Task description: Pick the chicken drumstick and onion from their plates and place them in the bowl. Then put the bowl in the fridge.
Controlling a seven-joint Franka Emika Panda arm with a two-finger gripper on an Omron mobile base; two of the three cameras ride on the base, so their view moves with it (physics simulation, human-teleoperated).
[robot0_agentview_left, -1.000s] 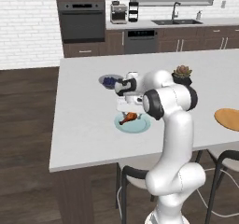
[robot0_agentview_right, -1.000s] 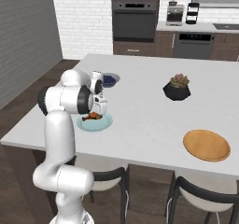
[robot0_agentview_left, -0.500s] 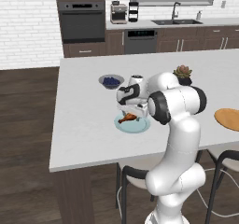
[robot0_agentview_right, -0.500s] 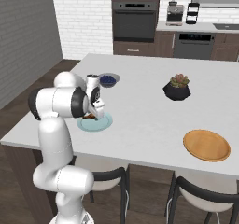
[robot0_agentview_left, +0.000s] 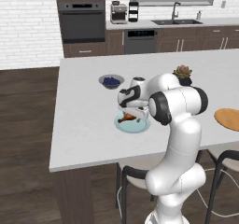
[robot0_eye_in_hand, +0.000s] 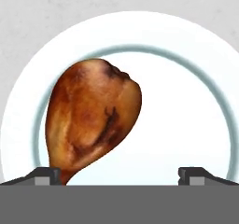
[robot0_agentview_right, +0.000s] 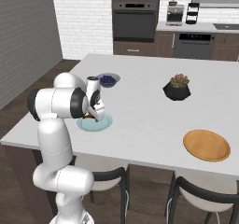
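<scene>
1. Dark finger tips of the claw (robot0_eye_in_hand: 119, 174) stand well apart at the bottom of the hand view, clamped on nothing. The left tip sits at the thin bone end of the chicken drumstick (robot0_eye_in_hand: 91, 118); the right tip is over bare plate.
2. The drumstick lies flat on the pale light-blue plate (robot0_eye_in_hand: 186, 101), meaty end away from the claw. In the left base view the claw (robot0_agentview_left: 132, 113) is low over the same plate (robot0_agentview_left: 133, 125), with the drumstick (robot0_agentview_left: 126, 118) just under it.
3. The step in hand looks like the pick of the drumstick. As I judge it, the open gap is off to one side of the meat, so the claw should shift toward the drumstick until the thick part lies between the tips, then go down and close. Closing on the thin bone end risks a slip or a swing when lifted.
4. The plate is light and may slide on the table (robot0_agentview_left: 84, 120), so a straight descent, with no sideways push, would be wise.
5. Counted on the table: one chicken drumstick, one pale light-blue plate, one tan wooden plate (robot0_agentview_right: 206, 144) well apart to the robot's right, one small bowl of blueberries (robot0_agentview_right: 108, 80) just beyond the blue plate, one potted plant (robot0_agentview_right: 177, 86).
6. I cannot make out an onion on the wooden plate from these views.
</scene>
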